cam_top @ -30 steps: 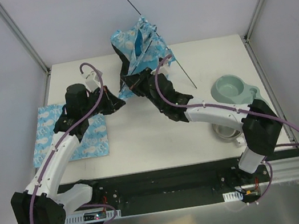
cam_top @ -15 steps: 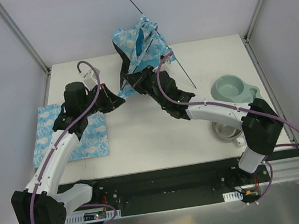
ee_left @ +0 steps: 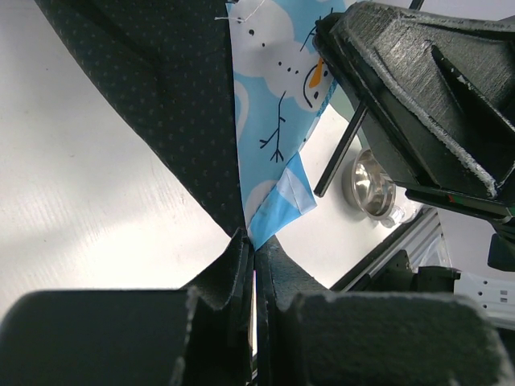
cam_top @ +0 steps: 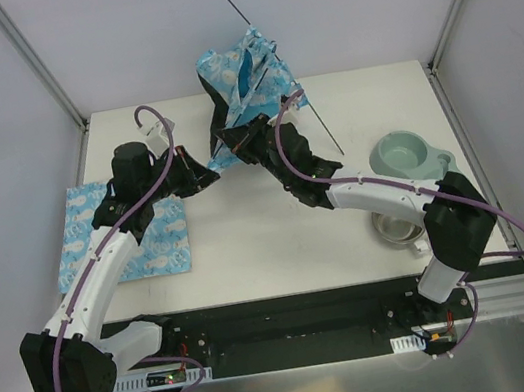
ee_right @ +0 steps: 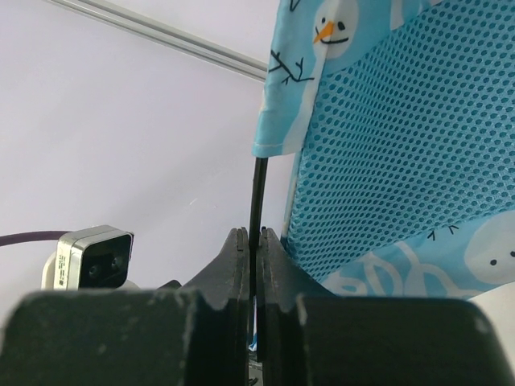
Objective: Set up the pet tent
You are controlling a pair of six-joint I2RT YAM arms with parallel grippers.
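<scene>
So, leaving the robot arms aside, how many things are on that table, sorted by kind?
Cloth items: 2, the pet tent and the flat mat
Bowls: 2, the green bowl and the metal bowl
Total: 4

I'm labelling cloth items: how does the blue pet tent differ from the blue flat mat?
The blue snowman-print fabric pet tent stands bunched up at the far edge; the blue printed rectangular mat lies flat at left. The tent has black poles; the mat has none. The left claw and right claw pinch the tent; nothing grips the mat. Both are blue-and-white printed cloth.
</scene>
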